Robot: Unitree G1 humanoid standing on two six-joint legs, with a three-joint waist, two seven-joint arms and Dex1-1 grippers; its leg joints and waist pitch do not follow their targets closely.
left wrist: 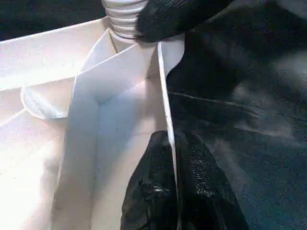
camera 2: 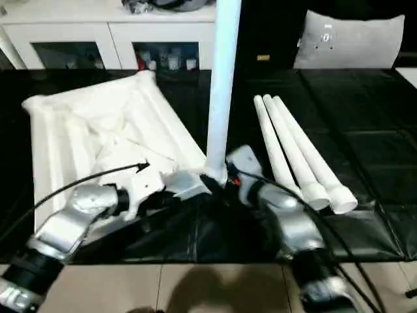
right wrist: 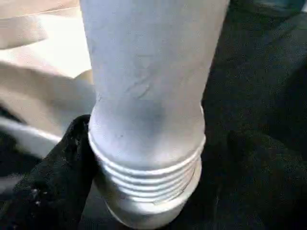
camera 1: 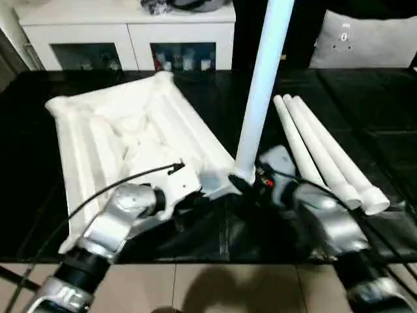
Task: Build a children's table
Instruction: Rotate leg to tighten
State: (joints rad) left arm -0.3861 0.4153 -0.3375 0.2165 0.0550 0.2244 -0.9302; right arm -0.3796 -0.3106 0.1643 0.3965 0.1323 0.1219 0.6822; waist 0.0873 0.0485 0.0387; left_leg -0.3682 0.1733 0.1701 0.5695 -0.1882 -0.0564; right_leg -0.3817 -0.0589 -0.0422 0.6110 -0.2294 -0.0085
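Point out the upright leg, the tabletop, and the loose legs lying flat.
upright leg (camera 1: 260, 98), left eye view, mid shaft.
tabletop (camera 1: 98, 130), left eye view, ribbed underside.
loose legs (camera 2: 293, 153), right eye view, middle leg's shaft.

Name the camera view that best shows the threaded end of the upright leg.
The right wrist view: the leg's threaded end sits close up, its ridges plain. The left wrist view catches a few ridges above the tabletop wall. The head views show the whole leg, threads tiny.
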